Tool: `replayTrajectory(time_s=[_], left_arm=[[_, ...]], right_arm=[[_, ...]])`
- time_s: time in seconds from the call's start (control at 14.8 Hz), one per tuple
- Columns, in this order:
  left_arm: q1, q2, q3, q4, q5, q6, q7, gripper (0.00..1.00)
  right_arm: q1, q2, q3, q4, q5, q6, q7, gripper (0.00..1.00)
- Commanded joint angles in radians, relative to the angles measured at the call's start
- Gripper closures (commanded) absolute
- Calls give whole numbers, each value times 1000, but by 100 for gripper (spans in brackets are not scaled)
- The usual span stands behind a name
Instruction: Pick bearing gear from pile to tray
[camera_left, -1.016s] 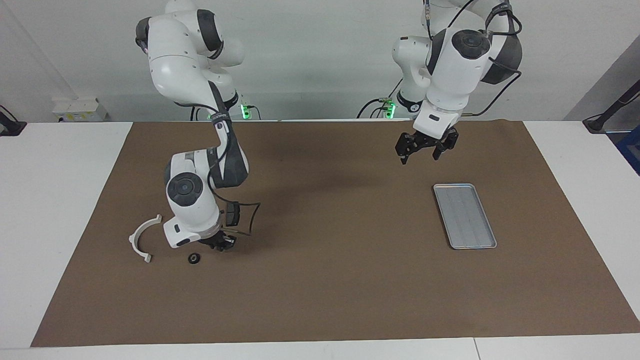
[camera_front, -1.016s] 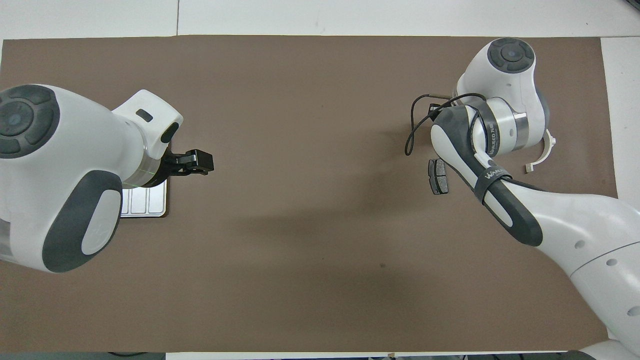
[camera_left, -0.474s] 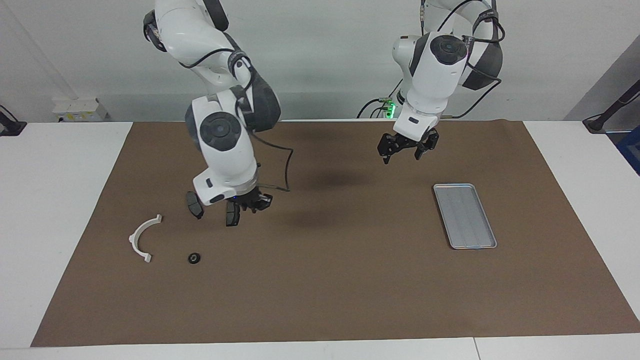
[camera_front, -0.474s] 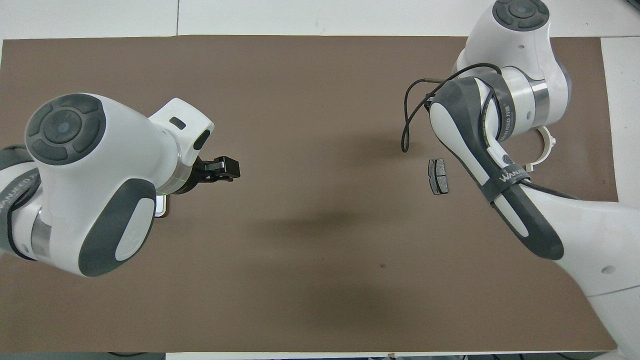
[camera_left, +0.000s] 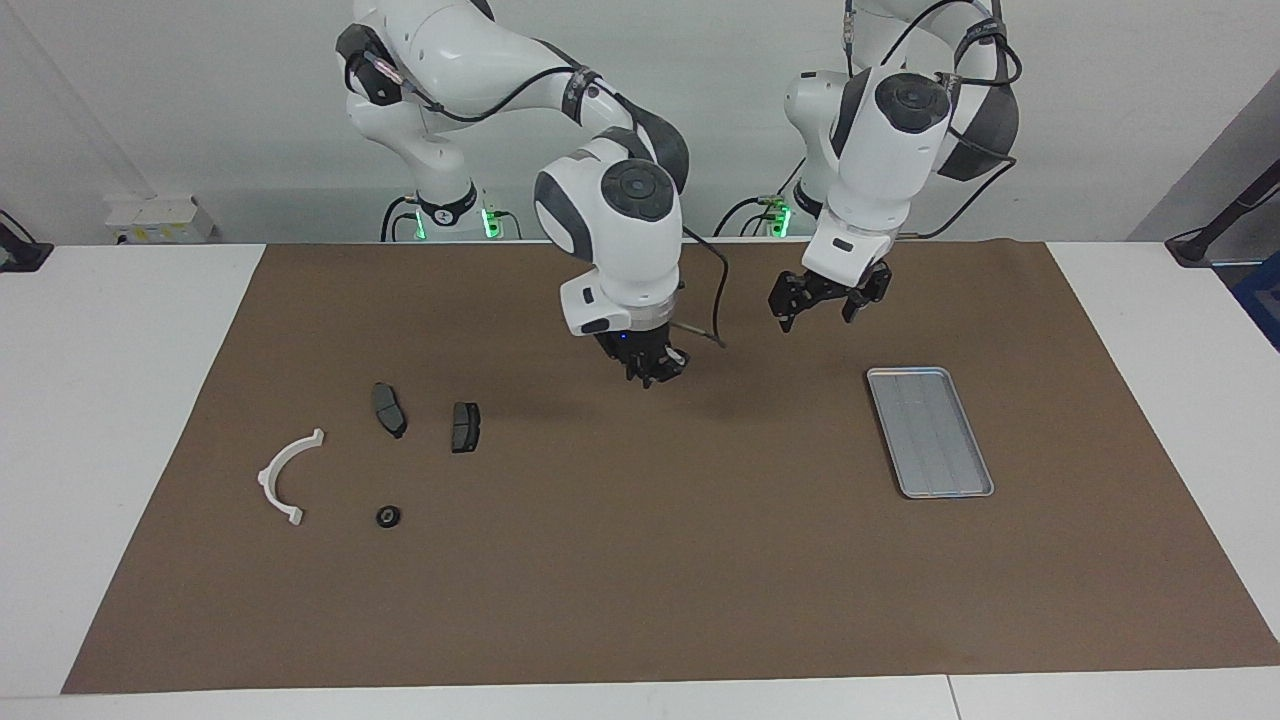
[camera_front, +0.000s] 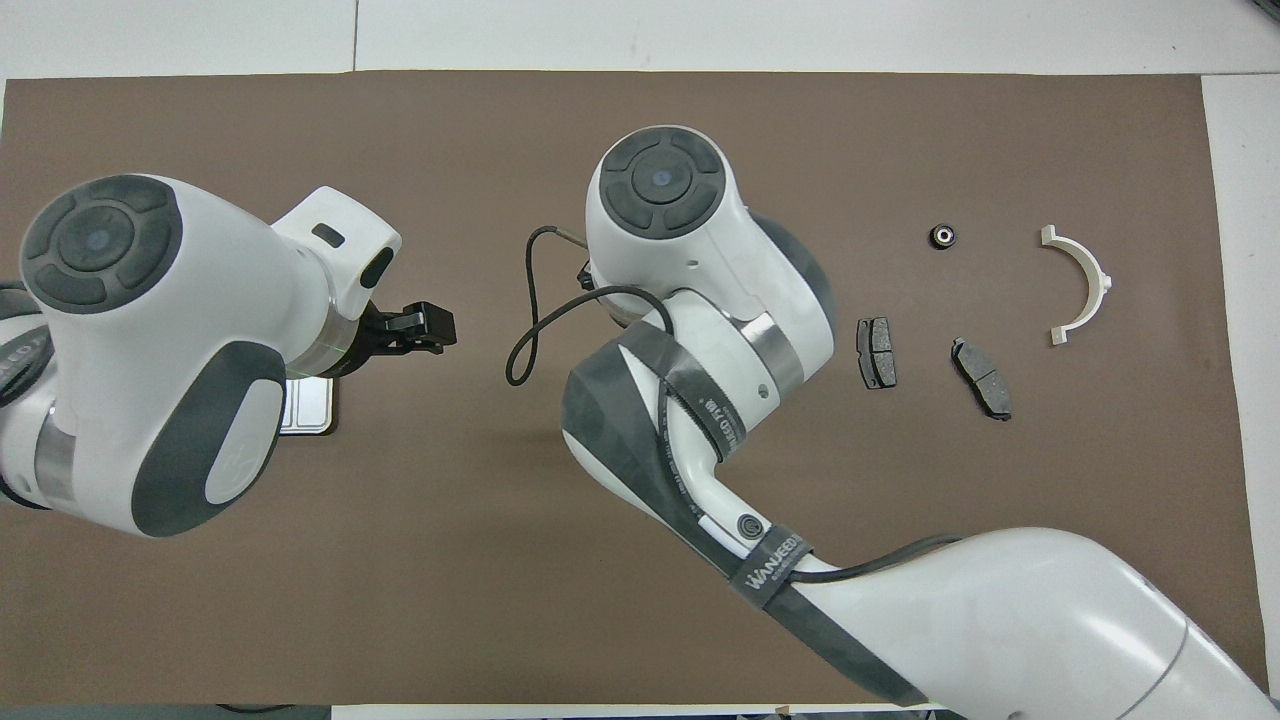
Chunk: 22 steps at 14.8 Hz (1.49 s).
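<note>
One small black round bearing gear (camera_left: 387, 516) (camera_front: 942, 236) lies in the pile at the right arm's end of the mat. With it are a white half-ring bracket (camera_left: 285, 475) (camera_front: 1080, 285) and two dark brake pads (camera_left: 389, 409) (camera_left: 465, 426). My right gripper (camera_left: 650, 372) hangs shut over the mat's middle. I cannot see whether a piece sits between its tips, and the overhead view hides it under its own wrist. The silver tray (camera_left: 929, 431) lies bare toward the left arm's end. My left gripper (camera_left: 825, 305) (camera_front: 425, 325) waits open in the air beside the tray.
A brown mat (camera_left: 640, 600) covers the table, with white table edge around it. In the overhead view the left arm covers most of the tray (camera_front: 305, 415). A loose black cable (camera_front: 525, 340) loops off the right wrist.
My right arm rose from the pile and swung to the mat's middle, toward the tray, uncovering one brake pad. The left gripper shifted slightly and stayed open.
</note>
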Motion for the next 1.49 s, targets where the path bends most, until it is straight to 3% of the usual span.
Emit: replayTrajectory(time_s=[0.0, 0.34, 0.68, 1.02, 1.15, 1.42], left_arm=[[83, 1, -2, 29, 11, -33, 116, 0], [120, -1, -2, 35, 9, -34, 162, 0], [117, -1, -2, 33, 9, -28, 161, 0], [110, -2, -2, 23, 9, -14, 152, 0], [102, -2, -4, 21, 9, -14, 139, 0], [87, -2, -4, 18, 9, -7, 110, 0]], right_arm=[[41, 59, -2, -30, -73, 85, 114, 100], [72, 120, -3, -101, -151, 242, 208, 100], [52, 119, -5, -216, -184, 394, 214, 100], [44, 118, -5, -231, -185, 415, 214, 100], [46, 111, -5, -219, -184, 379, 215, 1], [12, 107, -5, -68, -171, 169, 183, 0]])
